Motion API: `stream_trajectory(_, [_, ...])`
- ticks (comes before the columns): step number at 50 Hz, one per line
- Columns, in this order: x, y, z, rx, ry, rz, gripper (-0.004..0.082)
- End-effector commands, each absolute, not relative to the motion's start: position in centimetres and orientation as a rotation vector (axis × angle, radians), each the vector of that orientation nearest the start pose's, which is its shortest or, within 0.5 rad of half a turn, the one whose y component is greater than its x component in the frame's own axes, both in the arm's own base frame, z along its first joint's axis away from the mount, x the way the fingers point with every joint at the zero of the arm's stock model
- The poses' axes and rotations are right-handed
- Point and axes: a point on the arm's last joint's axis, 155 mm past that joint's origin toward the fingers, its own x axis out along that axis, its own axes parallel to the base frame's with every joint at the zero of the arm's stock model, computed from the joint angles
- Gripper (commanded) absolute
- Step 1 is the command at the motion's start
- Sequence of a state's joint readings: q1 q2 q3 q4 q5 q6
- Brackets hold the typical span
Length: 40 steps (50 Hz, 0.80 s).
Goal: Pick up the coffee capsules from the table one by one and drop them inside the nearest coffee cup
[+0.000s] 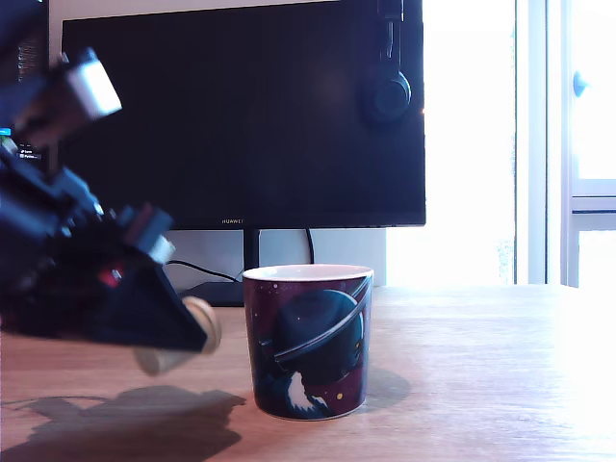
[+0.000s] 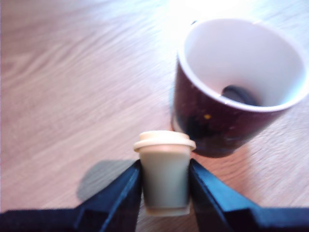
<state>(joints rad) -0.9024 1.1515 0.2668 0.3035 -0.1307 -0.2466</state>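
Wood-grain bench (image 1: 481,385) carries the cup (image 1: 308,342), a dark pod (image 2: 239,94) inside; to its left in the exterior view, the jaws clamp a beige pod (image 2: 165,174) above the bench.

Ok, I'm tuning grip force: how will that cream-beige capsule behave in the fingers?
The small cream-beige tapered plastic capsule is probably light, so a gentle squeeze should hold it. Its smooth tapered sides between the dark fingers might slip. Dropped on the brown wooden table, it would likely roll in a curve.
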Motion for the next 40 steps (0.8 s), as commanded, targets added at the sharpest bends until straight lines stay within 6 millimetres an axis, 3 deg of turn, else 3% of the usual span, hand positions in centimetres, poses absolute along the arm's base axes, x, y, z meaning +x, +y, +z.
stream_trajectory(1, [21.6, -23.5, 5.6, 0.076, 0.595, -0.685, 0.009])
stream_trajectory(19, [20.7, -24.2, 10.6, 0.008, 0.468, -0.779, 0.009])
stream_trajectory(40, [20.0, -25.8, 13.3, 0.018, 0.417, -0.878, 0.009])
